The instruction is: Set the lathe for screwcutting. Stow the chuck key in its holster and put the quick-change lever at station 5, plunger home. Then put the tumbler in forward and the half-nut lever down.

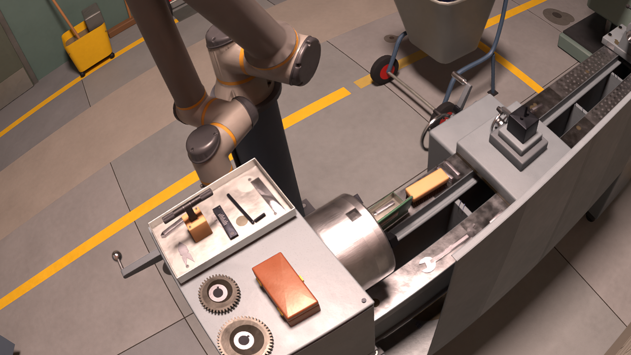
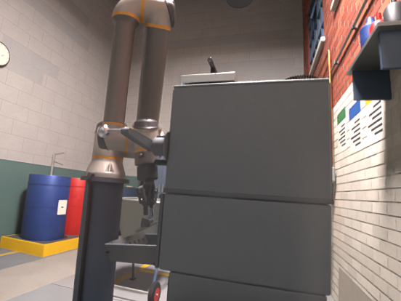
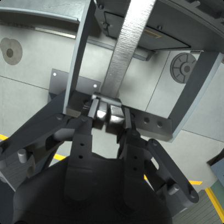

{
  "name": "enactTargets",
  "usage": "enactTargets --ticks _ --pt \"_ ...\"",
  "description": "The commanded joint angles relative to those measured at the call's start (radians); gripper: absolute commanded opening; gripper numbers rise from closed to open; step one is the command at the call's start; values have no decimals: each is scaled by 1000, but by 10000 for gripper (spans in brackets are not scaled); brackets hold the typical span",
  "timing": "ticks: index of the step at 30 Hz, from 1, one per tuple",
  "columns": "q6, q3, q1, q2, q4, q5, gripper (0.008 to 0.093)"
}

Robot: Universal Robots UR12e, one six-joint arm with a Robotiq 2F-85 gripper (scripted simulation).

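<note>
The quick-change lever (image 3: pixel 129 52) is a brushed steel bar that runs down the front of the headstock to a knob (image 3: pixel 107 115), and my gripper (image 3: pixel 106 116) is closed with its fingers on that knob, just over a dark rail with a row of holes (image 3: pixel 149 120). From the second side camera the gripper (image 2: pixel 147 214) points down beside the headstock, low on its front face. The chuck key (image 1: pixel 187 205) stands in its tan holster (image 1: pixel 197 224) in the tray on top of the headstock. The tumbler and the half-nut lever are hidden.
The headstock (image 2: pixel 247 181) is a tall grey block right of the arm. The chuck (image 1: pixel 353 238) is beside it and the carriage (image 1: pixel 507 150) further along the bed. A small handle (image 1: pixel 132 264) sticks out at the headstock's end. My pedestal (image 2: pixel 96 236) stands close behind the gripper.
</note>
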Motion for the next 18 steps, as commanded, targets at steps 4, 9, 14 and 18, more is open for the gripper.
enactTargets --ticks 4,9,14,18 --pt "-8 4 -9 19 -30 14 80" --pt "-18 10 -20 45 -69 33 80" --pt "-27 14 -31 70 -106 51 80" --pt "-34 17 -38 88 -132 64 80"
